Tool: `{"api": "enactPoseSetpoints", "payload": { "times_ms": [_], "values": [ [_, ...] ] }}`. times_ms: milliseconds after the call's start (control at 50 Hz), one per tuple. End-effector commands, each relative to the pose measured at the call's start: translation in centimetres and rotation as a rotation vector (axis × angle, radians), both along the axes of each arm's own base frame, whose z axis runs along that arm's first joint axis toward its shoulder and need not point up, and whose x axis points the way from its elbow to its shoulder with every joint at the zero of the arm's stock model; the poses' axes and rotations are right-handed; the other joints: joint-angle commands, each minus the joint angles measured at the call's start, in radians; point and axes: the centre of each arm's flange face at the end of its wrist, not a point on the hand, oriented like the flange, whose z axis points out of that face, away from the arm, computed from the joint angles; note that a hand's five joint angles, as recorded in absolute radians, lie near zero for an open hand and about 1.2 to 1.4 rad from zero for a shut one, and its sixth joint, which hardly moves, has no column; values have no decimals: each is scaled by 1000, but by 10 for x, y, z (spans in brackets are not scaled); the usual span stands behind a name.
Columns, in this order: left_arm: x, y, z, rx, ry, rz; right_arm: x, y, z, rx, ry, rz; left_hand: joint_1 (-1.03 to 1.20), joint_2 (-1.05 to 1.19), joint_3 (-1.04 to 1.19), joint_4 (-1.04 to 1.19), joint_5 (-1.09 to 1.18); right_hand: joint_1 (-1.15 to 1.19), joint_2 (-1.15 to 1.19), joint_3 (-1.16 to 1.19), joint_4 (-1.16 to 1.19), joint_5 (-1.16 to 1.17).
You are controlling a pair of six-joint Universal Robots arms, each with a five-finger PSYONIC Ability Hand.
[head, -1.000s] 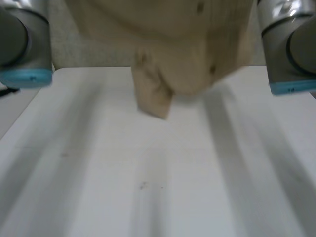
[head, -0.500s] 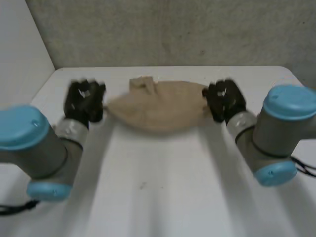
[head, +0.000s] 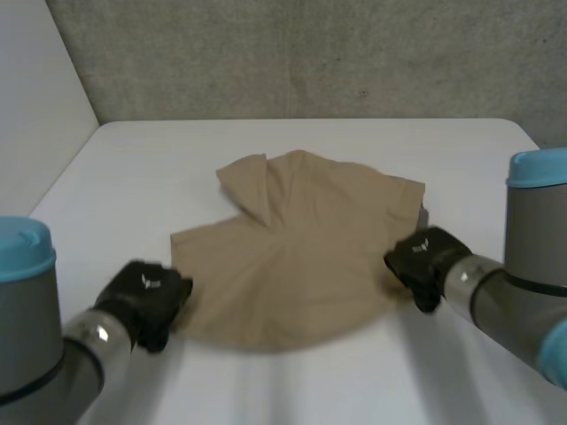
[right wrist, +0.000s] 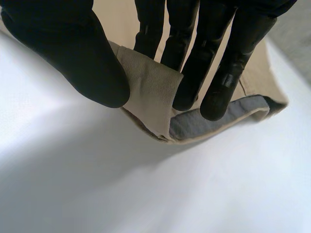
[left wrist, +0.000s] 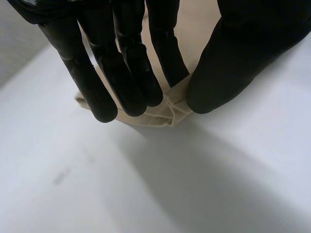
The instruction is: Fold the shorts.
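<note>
So the shorts [head: 301, 257] were lying spread out around the middle of the table [head: 292, 390]. They were mostly flat, except for one flap [head: 248, 190] turned over on the far left side.

The left hand [head: 146, 301] was at the near left corner. Its wrist view showed the fingers [left wrist: 121, 63] closed toward the thumb [left wrist: 233, 58], with that corner of cloth pinched between them. The right hand [head: 423, 264] had the near right corner much the same way, thumb on one side and fingers on the other. A doubled-over bit of the edge was squeezed in between, with the grey inner side [right wrist: 209, 121] peeking out underneath.

My read: this was the lay-it-flat step, with no proper fold made yet. With both near corners pinched, the next move probably called for lifting them together, nice and level, and carrying the near edge over to the far one so the halves line up. The other option was to let go and sort out that flipped flap first. I'd guess an uneven lift would skew the whole thing.
</note>
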Motion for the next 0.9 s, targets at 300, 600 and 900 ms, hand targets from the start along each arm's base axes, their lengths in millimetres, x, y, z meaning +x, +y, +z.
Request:
{"api": "enactPoseSetpoints", "payload": {
  "times_ms": [300,600,900],
  "values": [
    [-16,-8,30,-179,63,-75,-29,22,-16,18,155,53,-808,-883,-876,-886,-811,441,217,209,204,230],
    [-98,-124,16,-382,254,-277,-27,23,-35,11,130,43,-644,-719,-712,-722,-647,441,217,209,204,230],
    [-113,-198,-63,-239,110,-272,-28,24,-50,34,139,42,-199,-274,-267,-277,-202,441,217,209,204,230]
  ]
}}
